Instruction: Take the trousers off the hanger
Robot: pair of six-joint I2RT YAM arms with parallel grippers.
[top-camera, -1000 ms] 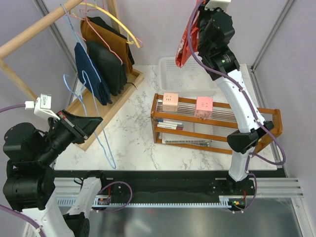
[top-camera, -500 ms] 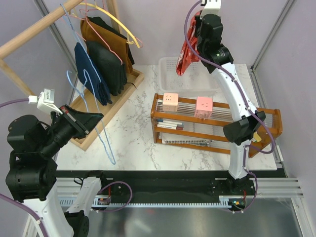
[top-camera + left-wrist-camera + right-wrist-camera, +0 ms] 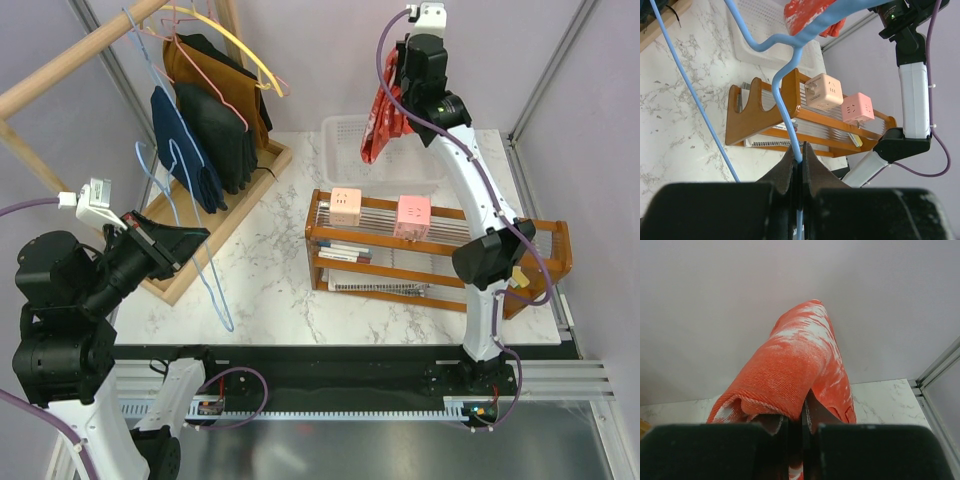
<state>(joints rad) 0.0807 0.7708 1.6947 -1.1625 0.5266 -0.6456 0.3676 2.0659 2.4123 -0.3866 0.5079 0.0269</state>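
Note:
My right gripper [image 3: 393, 103] is shut on the bright red, white-speckled trousers [image 3: 378, 128] and holds them bunched high above the white basket [image 3: 338, 133], well away from the hanger. In the right wrist view the trousers [image 3: 795, 360] fold over my shut gripper [image 3: 802, 416]. My left gripper [image 3: 188, 243] is shut on the thin light-blue wire hanger [image 3: 214, 288], held bare above the table's left side. In the left wrist view the gripper [image 3: 799, 159] pinches the hanger's wire [image 3: 785, 107]. The trousers [image 3: 807, 15] show far behind it.
A wooden clothes rack [image 3: 225, 205] at the back left holds navy, black and brown garments on yellow and pink hangers. A low wooden shelf rack [image 3: 440, 250] with two pink cubes [image 3: 345, 205] stands mid-table, in front of the basket.
My right arm has lowered and shifted the trousers slightly right over the basket. My left arm shifted a little with the hanger, then held still.

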